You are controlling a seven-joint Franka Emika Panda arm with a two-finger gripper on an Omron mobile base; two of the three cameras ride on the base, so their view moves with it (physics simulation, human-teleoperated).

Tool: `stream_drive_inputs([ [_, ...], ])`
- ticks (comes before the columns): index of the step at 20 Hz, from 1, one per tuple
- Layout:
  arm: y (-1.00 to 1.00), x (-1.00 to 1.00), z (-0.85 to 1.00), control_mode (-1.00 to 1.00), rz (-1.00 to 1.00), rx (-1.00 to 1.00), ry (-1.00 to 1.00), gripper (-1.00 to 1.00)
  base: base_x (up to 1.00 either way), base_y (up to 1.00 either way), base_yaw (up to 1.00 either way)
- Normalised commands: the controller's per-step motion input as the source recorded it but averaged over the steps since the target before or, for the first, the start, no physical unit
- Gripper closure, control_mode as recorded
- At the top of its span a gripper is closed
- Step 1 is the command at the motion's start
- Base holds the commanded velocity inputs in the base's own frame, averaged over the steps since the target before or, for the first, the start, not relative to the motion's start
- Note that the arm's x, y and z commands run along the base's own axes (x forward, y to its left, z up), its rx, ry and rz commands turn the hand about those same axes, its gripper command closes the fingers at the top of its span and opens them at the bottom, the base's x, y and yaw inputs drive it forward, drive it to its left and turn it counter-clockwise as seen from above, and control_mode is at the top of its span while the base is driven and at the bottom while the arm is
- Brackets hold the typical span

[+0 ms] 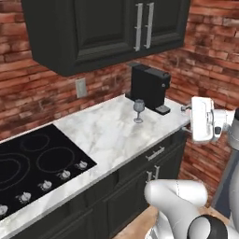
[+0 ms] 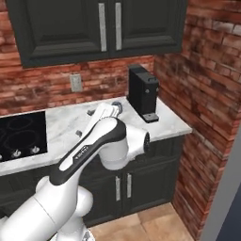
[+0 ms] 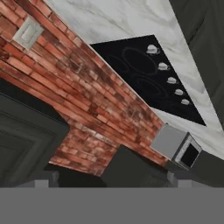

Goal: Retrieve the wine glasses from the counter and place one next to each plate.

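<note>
One clear stemmed wine glass (image 1: pixel 138 110) stands upright on the white marble counter (image 1: pixel 107 135), just in front of a black coffee machine. My gripper (image 1: pixel 186 118) hangs in front of the counter, about level with the glass and well to its right, touching nothing. In the hand view its fingertips (image 3: pixel 43 178) sit wide apart at the bottom with nothing between them, so it is open. In the right base view my own arm covers the spot where the glass stands, and the gripper (image 2: pixel 84 123) pokes out beyond the arm. The second glass and both plates are out of view.
The black coffee machine (image 1: pixel 149 86) stands against the brick wall at the counter's right end. A black cooktop (image 1: pixel 32 158) with knobs fills the left part. Dark wall cabinets (image 1: pixel 102 28) hang low overhead. A brick side wall (image 2: pixel 207 117) closes the right. A grey box appliance (image 3: pixel 175 146) sits beyond the cooktop.
</note>
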Motion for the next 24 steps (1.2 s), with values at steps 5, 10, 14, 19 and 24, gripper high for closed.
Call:
stream_drive_inputs([
  [5, 0.0, 0.0, 0.0, 1.0, 0.0, 0.0, 0.0, -1.0, 0.88, -0.19, -0.01],
  [10, 0.0, 0.0, 0.0, 1.0, 0.0, 0.0, 0.0, -1.0, 0.06, -0.04, -0.03],
  [14, 0.0, 0.0, 0.0, 1.0, 0.0, 0.0, 0.0, -1.0, 0.0, -0.01, -0.29],
  [19, 0.0, 0.0, 0.0, 1.0, 0.0, 0.0, 0.0, -1.0, 0.18, 0.15, -0.21],
  [24, 0.0, 0.0, 0.0, 1.0, 0.0, 0.0, 0.0, -1.0, 0.26, 0.1, -0.09],
])
